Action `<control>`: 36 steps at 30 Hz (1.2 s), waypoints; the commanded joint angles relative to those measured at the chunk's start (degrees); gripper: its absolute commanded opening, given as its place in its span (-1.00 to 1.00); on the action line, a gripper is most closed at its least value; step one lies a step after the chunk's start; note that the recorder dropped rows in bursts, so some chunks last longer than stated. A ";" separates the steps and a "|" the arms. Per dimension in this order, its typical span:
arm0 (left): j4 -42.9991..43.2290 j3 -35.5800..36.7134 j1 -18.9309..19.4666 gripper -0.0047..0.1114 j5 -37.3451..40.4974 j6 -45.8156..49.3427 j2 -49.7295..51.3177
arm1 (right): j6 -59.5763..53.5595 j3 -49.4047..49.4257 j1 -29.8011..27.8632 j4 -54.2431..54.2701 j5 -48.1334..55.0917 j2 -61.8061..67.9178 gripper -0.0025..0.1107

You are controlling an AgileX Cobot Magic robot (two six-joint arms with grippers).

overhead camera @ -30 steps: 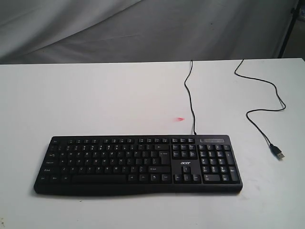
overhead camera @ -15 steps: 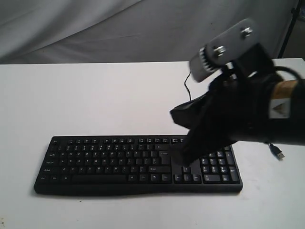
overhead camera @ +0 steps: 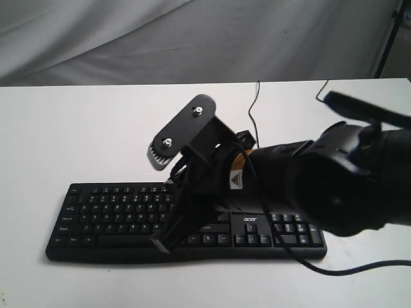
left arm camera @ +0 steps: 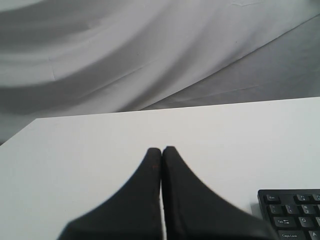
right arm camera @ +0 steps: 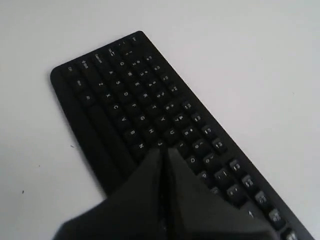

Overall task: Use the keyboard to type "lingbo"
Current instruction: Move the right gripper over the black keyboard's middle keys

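The black keyboard (overhead camera: 109, 212) lies across the white table near its front edge, and its right half is partly covered by my right arm. My right gripper (overhead camera: 162, 246) is shut with nothing in it. Its tip points down over the lower rows of letter keys, left of the acer logo (overhead camera: 250, 220). In the right wrist view the shut gripper (right arm camera: 164, 150) ends at the keys (right arm camera: 141, 145) around N and J; whether it touches them I cannot tell. My left gripper (left arm camera: 161, 149) is shut and empty, off to the side of the keyboard's corner (left arm camera: 292, 210).
The keyboard's thin black cable (overhead camera: 253, 110) runs back over the table (overhead camera: 96, 128) to its far edge. A grey cloth backdrop (overhead camera: 128, 38) hangs behind. A black robot cable (overhead camera: 359, 267) loops over the table at the front right.
The right arm came into view from the right. Half a second ago it was over the arrow keys and number pad; now it has swung left, tip over the letter keys.
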 commanded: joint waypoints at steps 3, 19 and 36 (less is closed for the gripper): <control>-0.03 0.29 -0.22 -0.91 -0.24 -0.16 0.18 | -3.16 -0.45 0.34 -3.76 -11.77 9.45 -0.96; -0.03 0.29 -0.22 -0.91 -0.24 -0.16 0.18 | -3.02 -0.45 -2.40 -5.68 -20.02 20.08 -0.96; -0.03 0.29 -0.22 -0.91 -0.24 -0.16 0.18 | -2.76 -0.45 -2.40 -7.32 -23.24 22.08 -0.96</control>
